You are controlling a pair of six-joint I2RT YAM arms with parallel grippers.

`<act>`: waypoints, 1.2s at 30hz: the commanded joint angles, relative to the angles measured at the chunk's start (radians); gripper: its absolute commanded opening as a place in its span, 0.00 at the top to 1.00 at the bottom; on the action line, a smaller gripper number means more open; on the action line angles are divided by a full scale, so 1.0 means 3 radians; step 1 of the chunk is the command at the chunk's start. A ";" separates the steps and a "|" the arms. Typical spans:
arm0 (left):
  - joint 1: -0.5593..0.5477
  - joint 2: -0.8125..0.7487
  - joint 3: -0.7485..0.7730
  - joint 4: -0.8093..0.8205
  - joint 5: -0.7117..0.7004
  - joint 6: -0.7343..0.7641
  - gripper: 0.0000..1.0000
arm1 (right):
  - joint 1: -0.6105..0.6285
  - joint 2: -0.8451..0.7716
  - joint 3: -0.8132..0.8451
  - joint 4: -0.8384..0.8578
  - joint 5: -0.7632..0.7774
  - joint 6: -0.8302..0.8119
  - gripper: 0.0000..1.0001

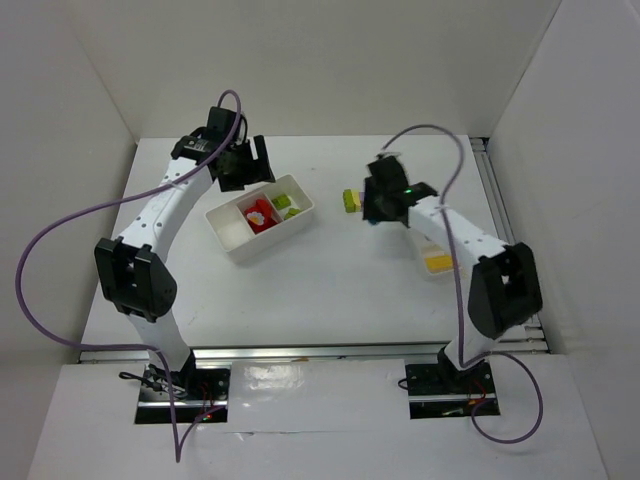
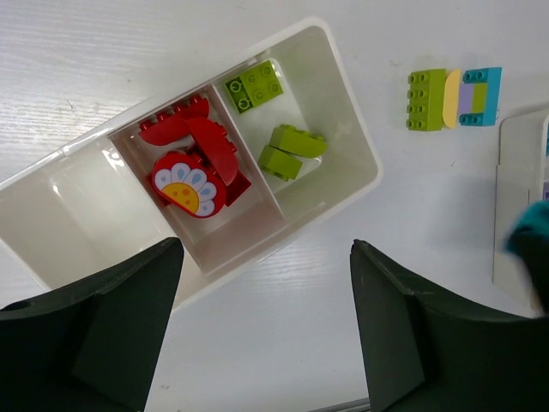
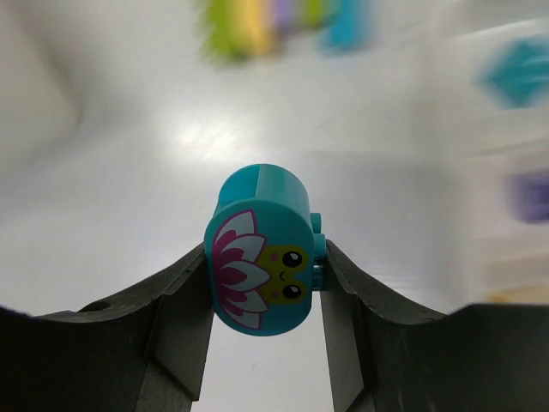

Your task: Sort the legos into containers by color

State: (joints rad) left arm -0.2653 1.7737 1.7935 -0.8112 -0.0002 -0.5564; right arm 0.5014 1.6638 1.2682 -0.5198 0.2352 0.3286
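— Two claws?
— Left claw [image 2: 264, 253] gapes over the white three-compartment plastic tray [image 2: 77, 202]; right claw [image 3: 264, 257], right of that tray, pinches a rounded cyan flower-printed plastic brick [image 3: 257, 287].
— Risk?
— Curved sides; it could slip.

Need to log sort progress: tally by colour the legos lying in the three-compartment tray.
Red legos: 4 showing, piled together, so any beneath are hidden
Lime green legos: 3
Other colours: 0
Total: 7 showing
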 commanded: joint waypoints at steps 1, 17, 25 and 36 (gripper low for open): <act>-0.0005 0.0085 0.0157 0.0020 0.0062 -0.0007 0.12 | -0.0586 -0.0356 0.0119 -0.0246 0.0356 0.0453 0.65; -0.0067 0.0162 0.0229 -0.0011 0.0036 0.0024 0.12 | -0.1349 0.0641 0.0819 -0.0093 0.0193 0.0106 0.60; -0.0067 0.0223 0.0300 -0.0011 0.0036 -0.0007 0.12 | -0.1288 0.0734 0.0942 -0.0195 0.0223 0.0019 0.07; -0.0097 0.0285 0.0367 -0.0011 0.0098 -0.0007 0.13 | -0.1467 0.0365 0.0518 -0.0037 0.0178 0.0193 0.75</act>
State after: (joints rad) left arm -0.2897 1.8519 1.8679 -0.8192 0.0200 -0.5549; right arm 0.0788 1.8126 1.4445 -0.5522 0.2771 0.3614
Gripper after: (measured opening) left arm 0.869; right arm 0.278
